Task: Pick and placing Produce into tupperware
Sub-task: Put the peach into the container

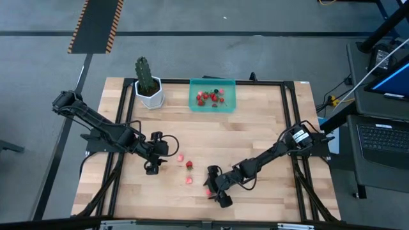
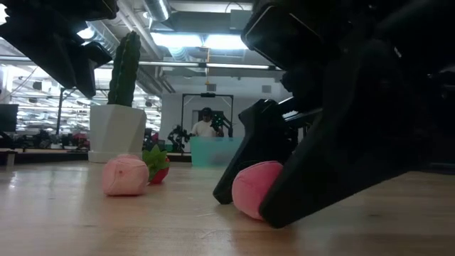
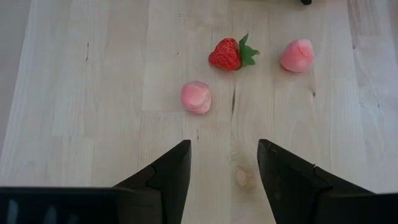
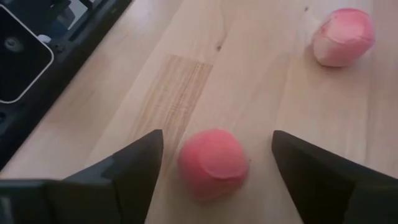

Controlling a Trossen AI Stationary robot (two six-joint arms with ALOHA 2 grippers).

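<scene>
Four loose berries on the pale wood tabletop (image 1: 255, 134), one red, three soft pink, with one pink lump (image 4: 212, 163) between the wide-open right claw (image 4: 214, 168), left claw (image 3: 222, 165) open too, teal tupperware (image 1: 213, 96) farther back.

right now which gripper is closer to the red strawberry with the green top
Left. The left gripper sits just left of the red strawberry, open and empty; the right gripper is lower right, straddling a pink piece.
</scene>
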